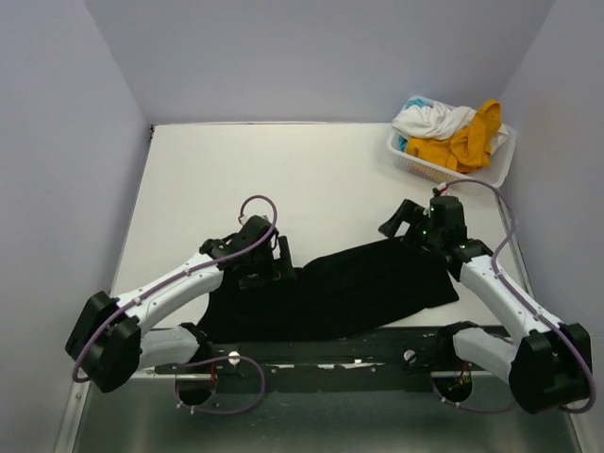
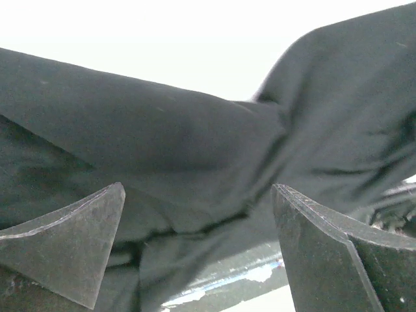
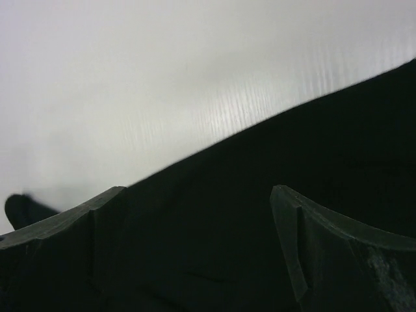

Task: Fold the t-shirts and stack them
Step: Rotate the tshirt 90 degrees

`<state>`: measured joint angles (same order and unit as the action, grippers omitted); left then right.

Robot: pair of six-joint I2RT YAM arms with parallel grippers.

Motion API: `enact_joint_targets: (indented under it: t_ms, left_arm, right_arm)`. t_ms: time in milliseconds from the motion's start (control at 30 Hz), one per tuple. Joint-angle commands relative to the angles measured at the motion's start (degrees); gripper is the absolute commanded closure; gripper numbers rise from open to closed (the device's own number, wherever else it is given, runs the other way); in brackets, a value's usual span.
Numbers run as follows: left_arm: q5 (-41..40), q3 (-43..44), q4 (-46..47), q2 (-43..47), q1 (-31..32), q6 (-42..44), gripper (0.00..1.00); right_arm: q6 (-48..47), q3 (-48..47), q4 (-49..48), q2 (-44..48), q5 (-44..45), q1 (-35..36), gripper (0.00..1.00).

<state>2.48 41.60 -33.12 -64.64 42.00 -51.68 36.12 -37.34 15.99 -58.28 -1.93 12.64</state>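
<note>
A large black t-shirt [image 1: 330, 293] lies spread near the front edge of the table. My left gripper [image 1: 269, 264] is open just above its left far edge; the left wrist view shows creased black cloth [image 2: 195, 149] between the spread fingers [image 2: 78, 240]. My right gripper [image 1: 404, 225] is open over the shirt's right far corner; the right wrist view shows black cloth [image 3: 260, 214] under the spread fingers [image 3: 325, 240]. White [image 1: 429, 118], mustard-yellow [image 1: 467, 142] and teal [image 1: 404, 143] t-shirts lie bunched in the basket.
A white slotted plastic basket [image 1: 444, 172] stands at the table's far right corner. The white table [image 1: 283, 179] is walled by pale panels on the left, back and right. A dark mounting rail [image 1: 321, 351] runs along the near edge.
</note>
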Motion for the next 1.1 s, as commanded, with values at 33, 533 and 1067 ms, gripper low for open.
enact_joint_targets:
  t_ms: [33, 533, 1067]
  left_arm:
    - [5.8, -2.7, 7.3, -10.1, -7.3, -2.0, 0.01]
    - [3.3, 24.8, 5.5, -41.1, -22.9, -9.9, 0.01]
    - [22.6, 91.2, -3.2, -80.2, -32.1, -10.7, 0.01]
  right_arm:
    - [-1.1, 4.9, -6.1, -7.9, -11.3, -0.1, 0.0]
    - [1.1, -1.4, -7.7, -24.1, 10.2, -0.1, 0.0]
    - [-0.7, 12.8, -9.9, -17.2, -35.0, 4.1, 0.0]
